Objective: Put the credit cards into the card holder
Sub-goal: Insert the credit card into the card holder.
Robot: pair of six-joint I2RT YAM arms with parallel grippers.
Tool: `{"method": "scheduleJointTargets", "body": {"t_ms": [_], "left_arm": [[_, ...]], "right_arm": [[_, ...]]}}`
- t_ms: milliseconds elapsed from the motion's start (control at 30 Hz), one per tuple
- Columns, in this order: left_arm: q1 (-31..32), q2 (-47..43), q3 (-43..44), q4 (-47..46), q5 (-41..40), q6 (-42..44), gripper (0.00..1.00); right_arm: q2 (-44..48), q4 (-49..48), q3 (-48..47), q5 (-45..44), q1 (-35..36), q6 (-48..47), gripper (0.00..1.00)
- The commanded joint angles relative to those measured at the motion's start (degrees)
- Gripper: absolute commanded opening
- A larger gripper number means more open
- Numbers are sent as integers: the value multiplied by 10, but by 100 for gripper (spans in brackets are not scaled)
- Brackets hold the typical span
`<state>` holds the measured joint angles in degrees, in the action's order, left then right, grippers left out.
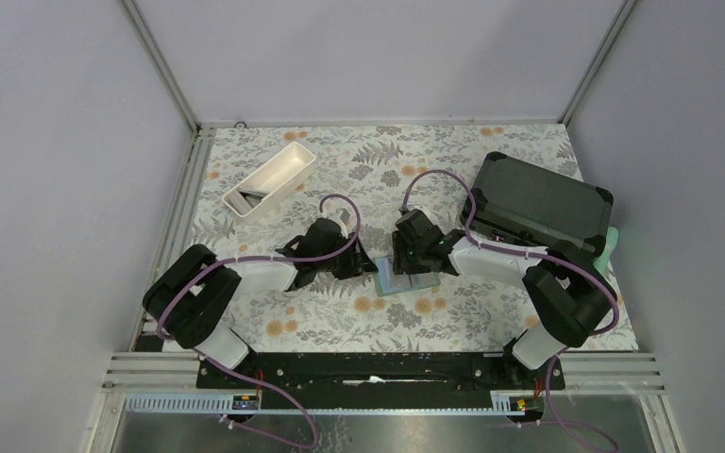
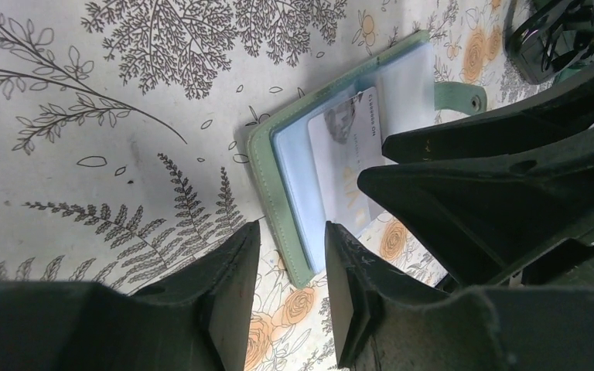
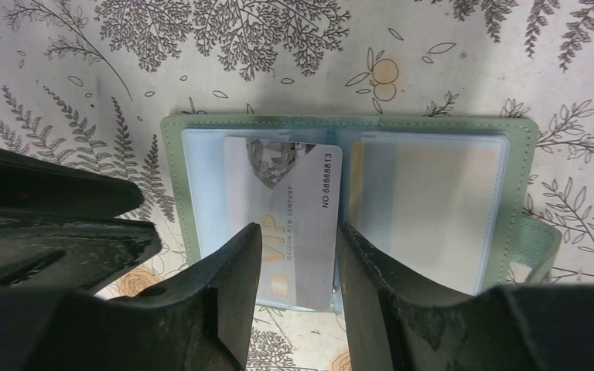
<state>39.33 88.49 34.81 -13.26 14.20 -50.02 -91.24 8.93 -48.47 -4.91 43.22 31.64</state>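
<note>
The sage-green card holder [image 1: 404,281] lies open and flat on the flowered table between my two grippers. A greyish card marked VIP [image 3: 294,201] lies on its left pale blue pocket page. My right gripper [image 3: 298,267] is open and hovers over the card's near end with its left jaw above the card and its right jaw at the card's right edge. My left gripper [image 2: 292,259] is open and empty at the holder's corner [image 2: 278,193]. The card also shows in the left wrist view [image 2: 348,154]. No gold-orange card is in view.
A white oblong tray [image 1: 270,179] with dark cards in it stands at the back left. A large black hard case [image 1: 540,200] lies at the back right, with a green object [image 1: 608,247] beside it. The holder's strap tab [image 3: 537,243] sticks out on the right.
</note>
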Motion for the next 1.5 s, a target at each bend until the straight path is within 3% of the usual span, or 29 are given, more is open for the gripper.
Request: {"method": "scheduleJointTargets", "body": {"t_ms": [0, 533, 933, 1067, 1200, 1467], "left_arm": [[4, 19, 16, -52, 13, -13, 38], [5, 40, 14, -61, 2, -13, 31], [3, 18, 6, -63, -14, -12, 33], [-5, -39, -10, -39, -45, 4, 40], [-32, -105, -3, 44, -73, 43, 54], [-182, -213, 61, 230, -61, 118, 87]], "right_arm": [[-8, -17, 0, 20, 5, 14, 47], [-12, -44, 0, 64, 6, 23, 44], [-2, -67, 10, 84, 8, 35, 43], [30, -59, 16, 63, 8, 31, 45], [80, -30, 15, 28, 7, 11, 51], [212, -3, 39, -30, 0, -3, 57]]}}
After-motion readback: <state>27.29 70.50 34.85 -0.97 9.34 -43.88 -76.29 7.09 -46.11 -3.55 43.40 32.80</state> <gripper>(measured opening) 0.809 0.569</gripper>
